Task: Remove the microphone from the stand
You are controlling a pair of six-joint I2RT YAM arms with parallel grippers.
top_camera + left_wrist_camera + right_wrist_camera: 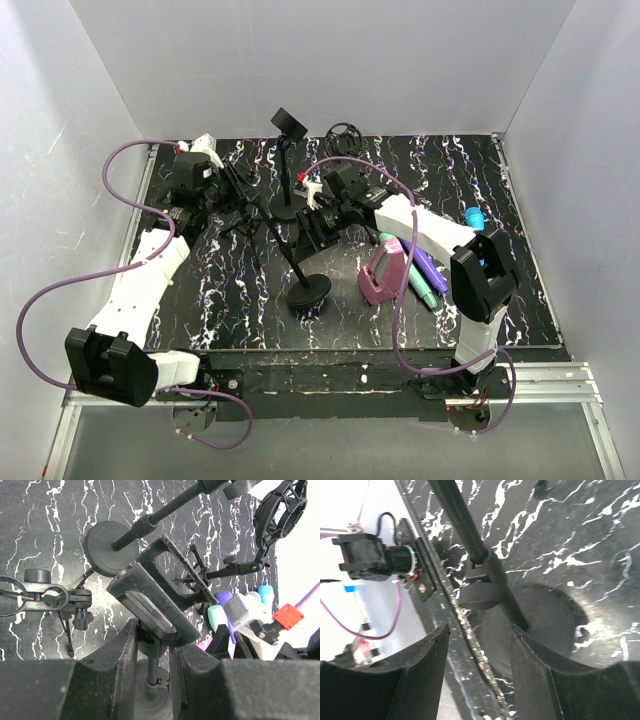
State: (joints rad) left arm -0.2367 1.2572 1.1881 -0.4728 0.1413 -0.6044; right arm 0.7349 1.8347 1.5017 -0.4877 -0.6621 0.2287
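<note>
A black stand leans on its round base (pixel 310 291), its pole (pixel 280 245) slanting up to the left. At the pole's top, my left gripper (pixel 238 205) (pixel 152 637) is shut on the stand's black rectangular holder (pixel 145 600); the pole (pixel 151 662) runs down between the fingers. I cannot tell whether a microphone sits in that holder. My right gripper (pixel 318 228) (pixel 477 630) is open with nothing between its fingers, low beside the pole's collar (pixel 479 592) and just above the base (pixel 535 625).
A second stand (pixel 287 170) rises at the back centre, its base (pixel 107 547) close by, with a round shock mount (pixel 277 512) behind it. A small clip tripod (pixel 42 597) lies left. A pink case (pixel 382 275) and green, purple and blue-tipped microphones (pixel 425 275) lie right.
</note>
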